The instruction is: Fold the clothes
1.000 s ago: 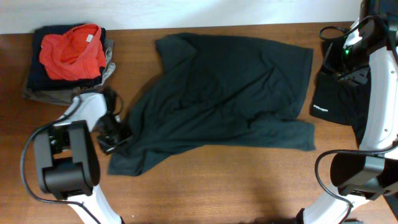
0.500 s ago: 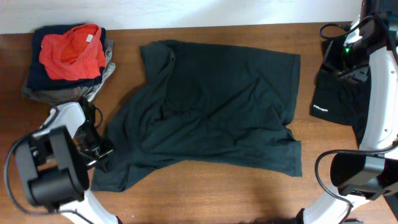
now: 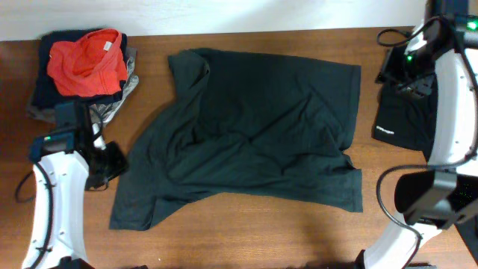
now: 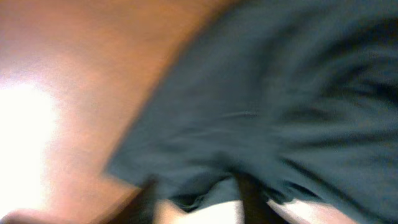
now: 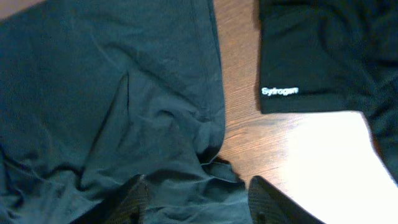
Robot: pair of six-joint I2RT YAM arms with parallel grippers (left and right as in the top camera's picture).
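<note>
Table (image 3: 246,239): left tool (image 4: 199,200), right tool (image 5: 196,199) parted.

Left pincer (image 3: 112,159) and right pincer (image 5: 196,185) both hover with jaws parted.

table strip (image 3: 153,75) between pile (image 3: 82,67) and shirt (image 3: 254,127)

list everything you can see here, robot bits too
spread shirt: one, black, middle of table, flat but creased
folded shirt: one, black with small white logo, right edge of table
clothes pile: one, red garment on top of dark blue and grey ones, far left corner
cable: one, black, far right corner
table: one, brown wood
arms: two, white and black, left arm, right arm
left gripper: one, black, open, at the spread shirt's left edge
right gripper: one, black, open, over the spread shirt's right edge
</note>
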